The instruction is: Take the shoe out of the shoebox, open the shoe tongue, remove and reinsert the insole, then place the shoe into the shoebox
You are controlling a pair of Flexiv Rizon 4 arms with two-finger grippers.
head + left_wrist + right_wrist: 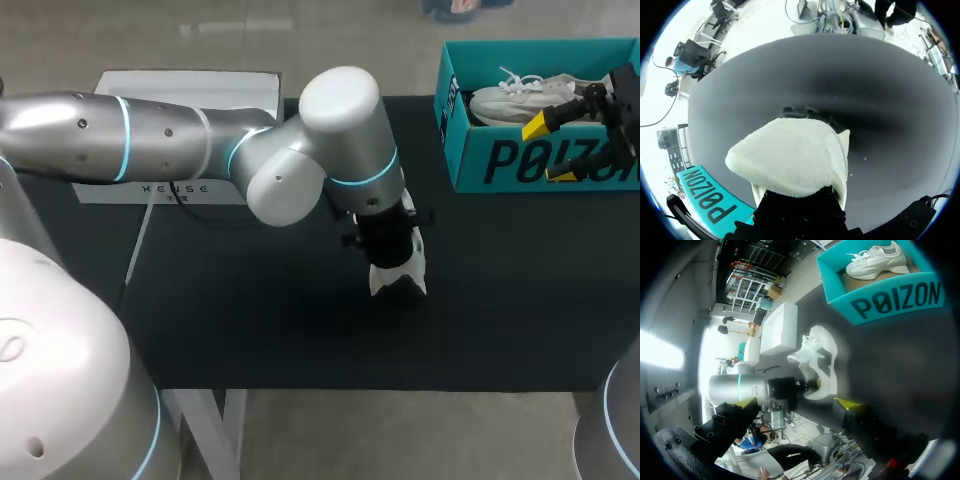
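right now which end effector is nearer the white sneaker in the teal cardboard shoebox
Right. The right end effector hovers at the teal shoebox's front wall, beside the white sneaker. The left end effector is mid-table, at a second white sneaker, clear of the box.

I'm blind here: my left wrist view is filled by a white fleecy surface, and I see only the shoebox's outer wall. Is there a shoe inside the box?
Observer: Yes, the head view shows one white shoe lying in the teal shoebox.
Operator: So what is in front of my camera?
Observer: The right wrist view shows a second white shoe on the table, with the left gripper at it.
Operator: And my other arm?
Observer: The right gripper is open and holds nothing.
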